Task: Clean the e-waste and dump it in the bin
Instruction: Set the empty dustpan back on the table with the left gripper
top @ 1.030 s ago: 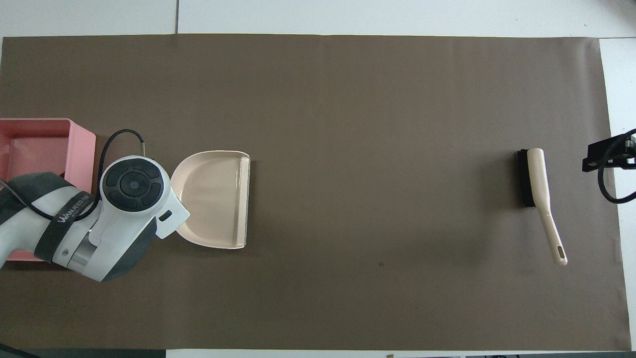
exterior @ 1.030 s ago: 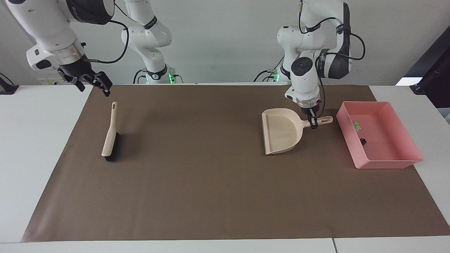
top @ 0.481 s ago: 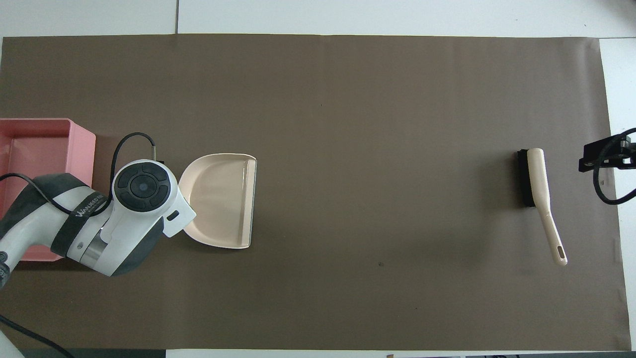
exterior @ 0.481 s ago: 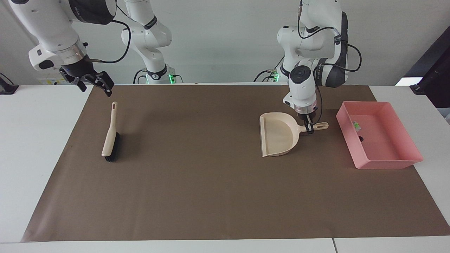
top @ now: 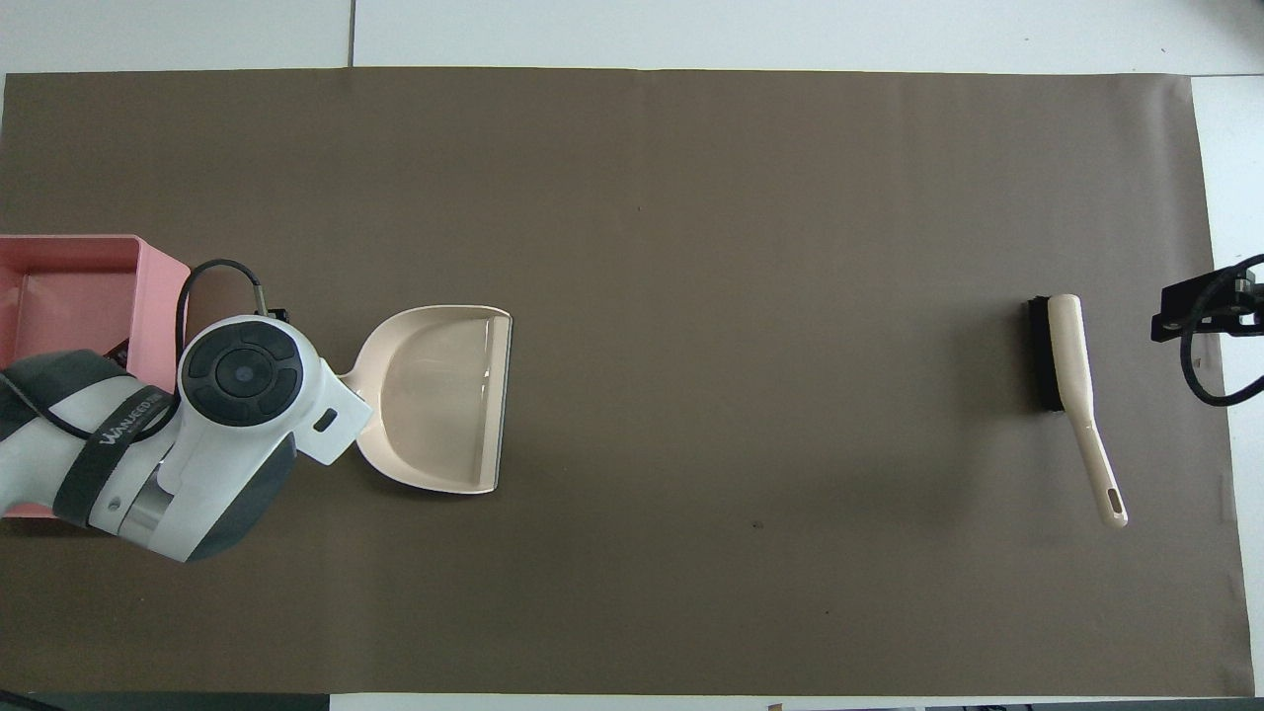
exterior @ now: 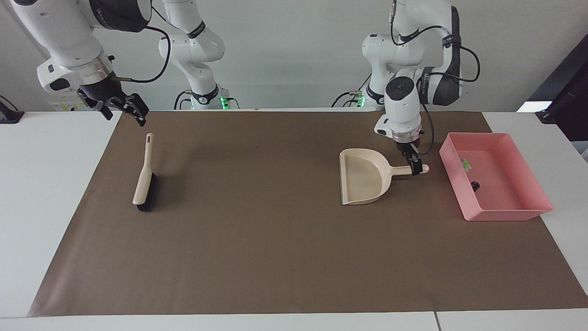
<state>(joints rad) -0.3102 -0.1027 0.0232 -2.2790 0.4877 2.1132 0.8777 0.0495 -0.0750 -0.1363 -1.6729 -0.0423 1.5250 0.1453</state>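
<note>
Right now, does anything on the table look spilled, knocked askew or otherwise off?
Nothing stands out. The scraps lie inside the pink bin, none on the mat. The dustpan sits flat, the left gripper at its handle. The brush lies flat, the right gripper waiting above.

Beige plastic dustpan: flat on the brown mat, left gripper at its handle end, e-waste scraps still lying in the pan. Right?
Not quite. The facing view shows the beige plastic dustpan empty; the e-waste scraps lie in the pink rectangular plastic bin. The rest holds: the left gripper is at the handle end.
</note>
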